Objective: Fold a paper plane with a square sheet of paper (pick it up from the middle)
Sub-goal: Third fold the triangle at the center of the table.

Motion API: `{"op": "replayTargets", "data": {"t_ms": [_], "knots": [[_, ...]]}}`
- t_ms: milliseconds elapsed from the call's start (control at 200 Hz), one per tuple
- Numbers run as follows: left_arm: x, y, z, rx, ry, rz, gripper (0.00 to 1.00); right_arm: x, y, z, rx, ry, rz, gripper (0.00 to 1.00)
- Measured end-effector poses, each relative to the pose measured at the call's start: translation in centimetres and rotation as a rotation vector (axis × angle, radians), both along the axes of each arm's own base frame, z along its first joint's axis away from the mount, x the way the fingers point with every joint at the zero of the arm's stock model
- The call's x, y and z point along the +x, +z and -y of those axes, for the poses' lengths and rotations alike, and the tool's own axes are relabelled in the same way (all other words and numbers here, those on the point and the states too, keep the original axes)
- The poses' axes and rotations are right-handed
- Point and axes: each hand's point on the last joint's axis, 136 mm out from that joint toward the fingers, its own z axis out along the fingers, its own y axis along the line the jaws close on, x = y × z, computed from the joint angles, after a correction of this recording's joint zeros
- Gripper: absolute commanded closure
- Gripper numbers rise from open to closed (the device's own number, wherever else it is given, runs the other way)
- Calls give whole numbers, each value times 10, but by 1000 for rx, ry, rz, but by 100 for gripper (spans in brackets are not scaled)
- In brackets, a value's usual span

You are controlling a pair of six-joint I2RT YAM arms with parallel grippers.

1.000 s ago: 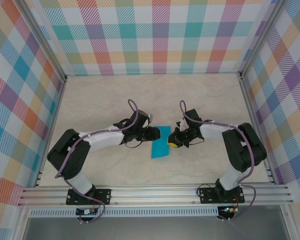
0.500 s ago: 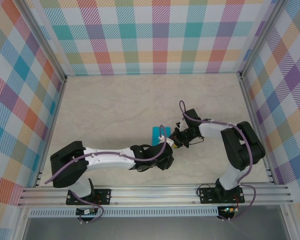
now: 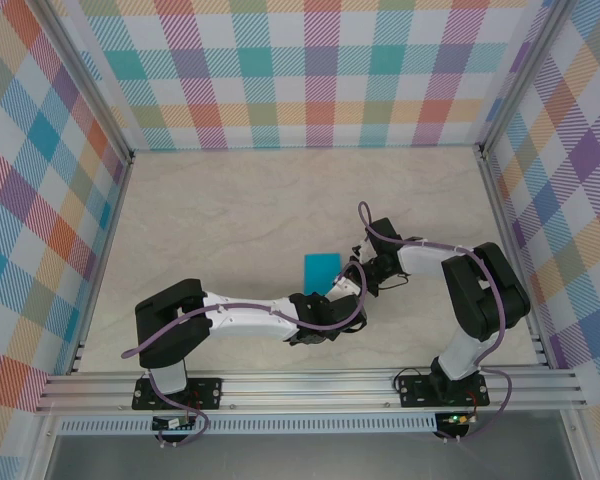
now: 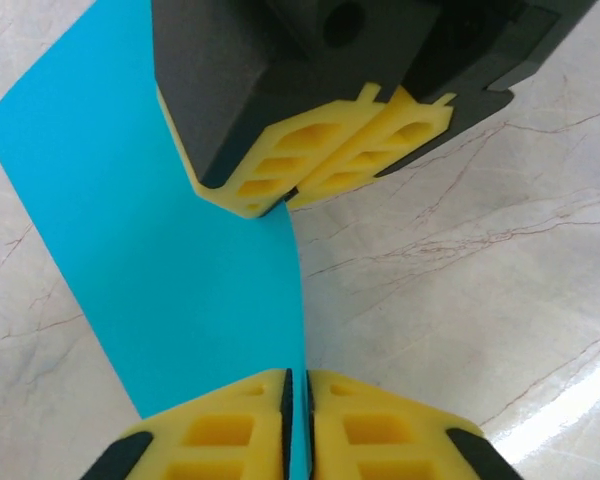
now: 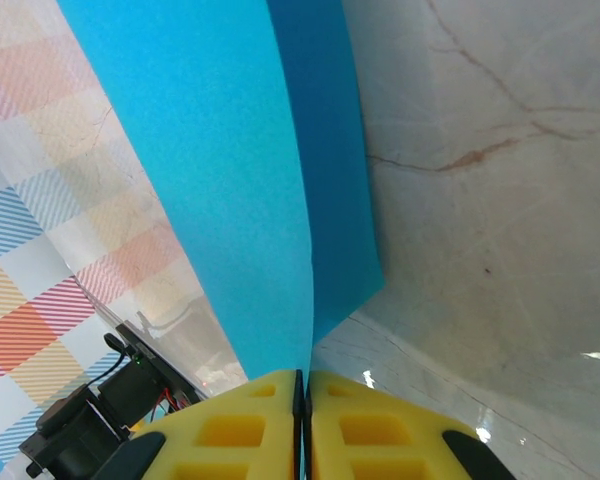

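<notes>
Swinging round from the left to the near side, the left hand (image 4: pixel 298 385) has shut on the thin teal-blue square sheet of paper (image 3: pixel 322 268) near the middle of the table (image 3: pixel 210 210); the right hand (image 5: pixel 303 382) pinches it too. Two grips look ready for creasing. From above, both hands cover the sheet's right edge, hiding any folds.

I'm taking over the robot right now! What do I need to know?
Left gripper: shut on the paper.
Right gripper: shut on the same paper, facing the left one.
Paper: pinched by both, near the middle of the table.
Done: paper picked up; it looks doubled over once.
Left: no plane shape yet, so the remaining folds.
</notes>
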Motion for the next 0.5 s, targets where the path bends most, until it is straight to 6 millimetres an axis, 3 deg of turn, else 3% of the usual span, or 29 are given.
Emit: {"op": "replayTargets", "data": {"t_ms": [80, 350, 405, 500], "knots": [[0, 0, 0, -3, 3, -2, 100, -1, -1, 1, -4, 0, -6, 86], [-1, -6, -16, -93, 6, -107, 100, 2, 5, 14, -61, -18, 20, 72], [2, -4, -20, -134, 13, -137, 100, 9, 15, 19, -71, -36, 54, 72], [7, 0, -24, -204, 17, -192, 100, 26, 35, 19, -54, -46, 126, 83]]}}
